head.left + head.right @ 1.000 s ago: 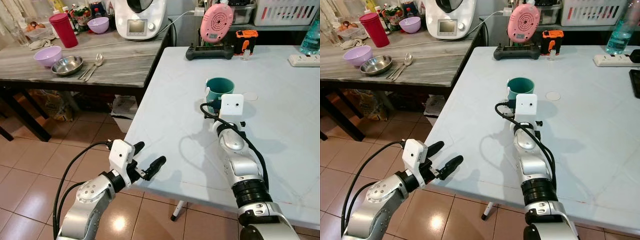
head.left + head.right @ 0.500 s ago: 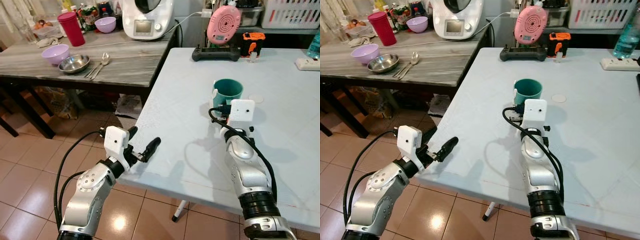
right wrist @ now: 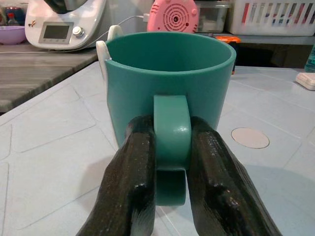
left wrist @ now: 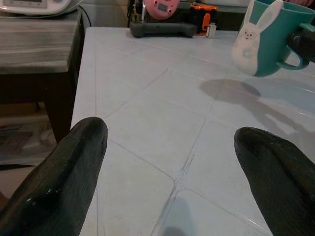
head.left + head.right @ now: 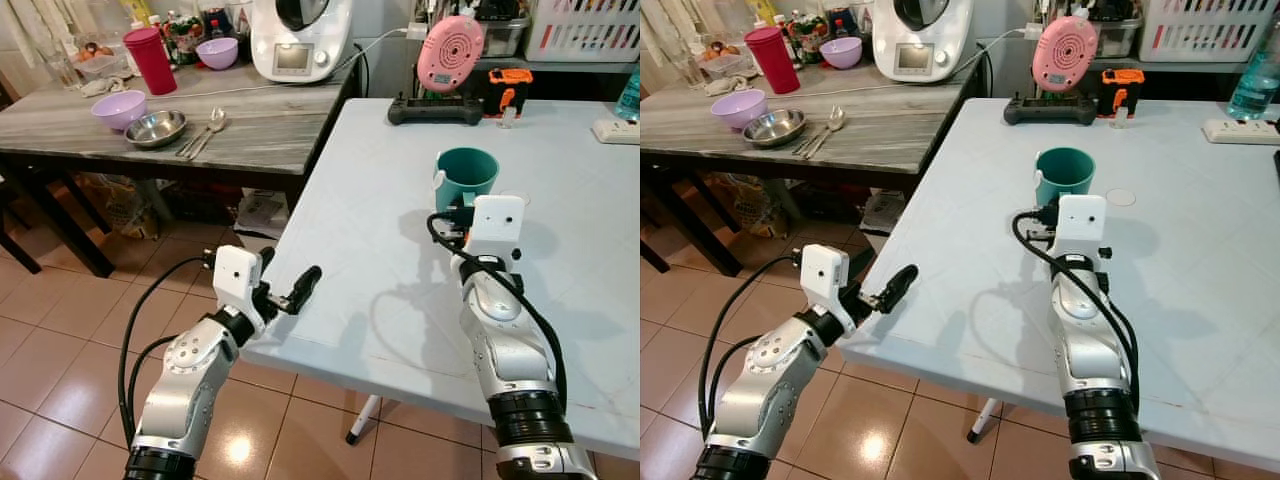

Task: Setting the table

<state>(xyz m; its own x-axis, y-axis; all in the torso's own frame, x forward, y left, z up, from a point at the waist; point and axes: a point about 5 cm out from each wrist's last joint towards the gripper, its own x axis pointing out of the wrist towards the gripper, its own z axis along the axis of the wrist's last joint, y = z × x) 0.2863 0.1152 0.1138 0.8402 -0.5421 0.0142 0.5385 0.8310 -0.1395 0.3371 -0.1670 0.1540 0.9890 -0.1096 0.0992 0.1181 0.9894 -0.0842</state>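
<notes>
Teal mug [image 3: 170,83] is over the white desk [image 5: 370,250], carried by its handle, which the right gripper [image 3: 170,196] pinches between closed fingers, keeping it upright. Left gripper [image 4: 172,167] hovers at the desk's near edge, fingers spread, empty.

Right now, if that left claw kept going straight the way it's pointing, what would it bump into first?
Probably nothing soon: the open left gripper points low across bare white table. The teal mug sits off to one side.

A pink speaker [image 5: 449,52] stands behind a black controller [image 5: 435,108] at the far desk edge. A kitchen appliance [image 5: 300,38] (white, with a small screen) occupies the wooden desk [image 5: 260,125].
</notes>
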